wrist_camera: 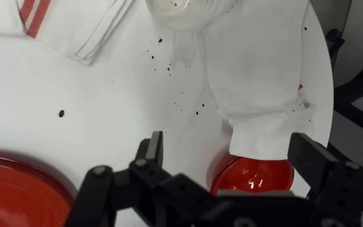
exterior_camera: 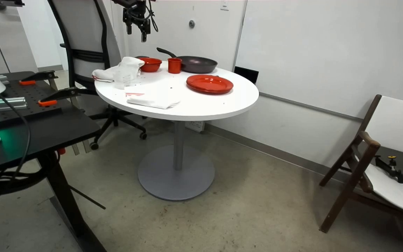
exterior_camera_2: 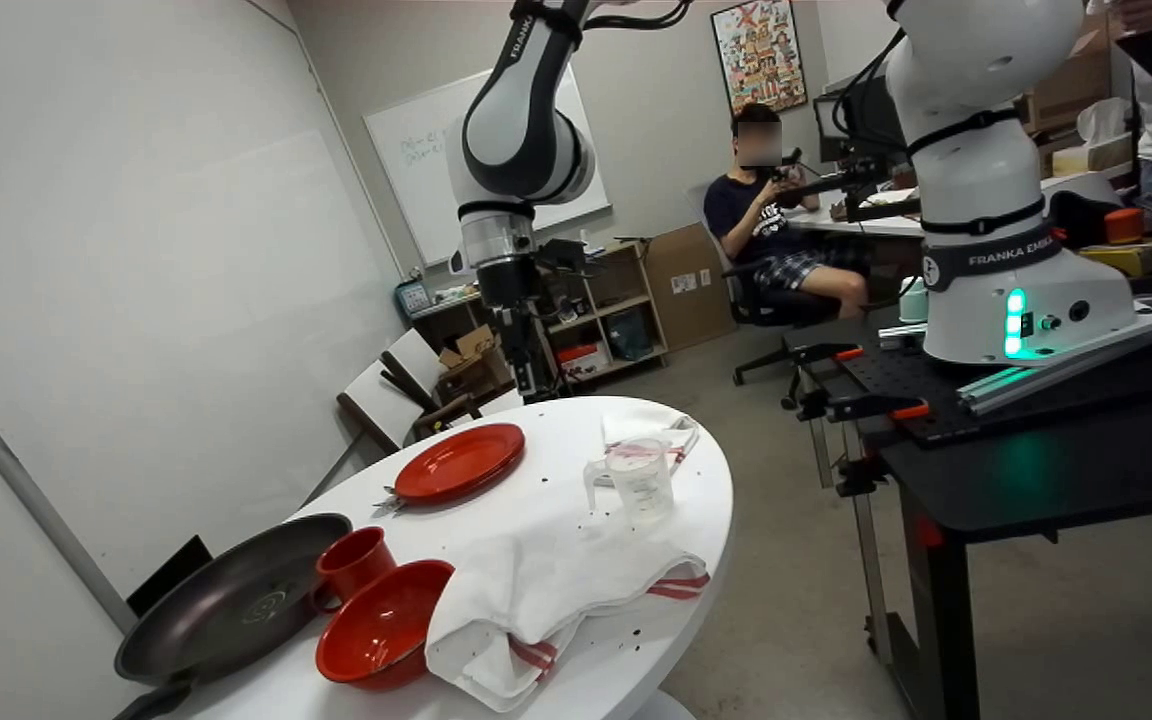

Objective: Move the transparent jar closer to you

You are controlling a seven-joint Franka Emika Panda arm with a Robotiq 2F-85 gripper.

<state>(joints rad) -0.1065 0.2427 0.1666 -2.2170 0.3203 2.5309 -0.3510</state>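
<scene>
In an exterior view, can see transparent jar (exterior_camera_2: 639, 482) plainly: standing upright on white table (exterior_camera_2: 556, 505), across crumpled towel (exterior_camera_2: 556, 590) from red bowl (exterior_camera_2: 388, 630), w/ handle & side markings showing; can't tell if touching towel. In an exterior view, get jar (exterior_camera: 122, 76) as faint outline only, pale vs. towel. In wrist view, catch only part of jar from above, cut by frame edge, w/ handle pointing roughly twd bowl. There also read gripper (wrist_camera: 225, 137) as spread wide, w/ jaws far apart & bowl partly framed in gap. In an exterior view, confirm gap w/ gripper (exterior_camera: 136, 35) well above bowl's level; in an exterior view, get gripper (exterior_camera_2: 534, 392) edge-on, so can't judge spread there. In both exterior views alone, find red mug (exterior_camera_2: 361, 570) just beside bowl, & dark pan (exterior_camera_2: 236, 605) on mug's far side from bowl. In all 3 views, see red plates (exterior_camera: 210, 83) & striped folded towel (exterior_camera: 152, 100), both well apart from bowl. Only in an exterior view, spot seated person (exterior_camera_2: 771, 212), far beyond bowl. In an exterior view, get office chair (exterior_camera: 82, 28) nearly whole, past table edge nr bowl, vs. dark bits at side of wrist view.
</scene>
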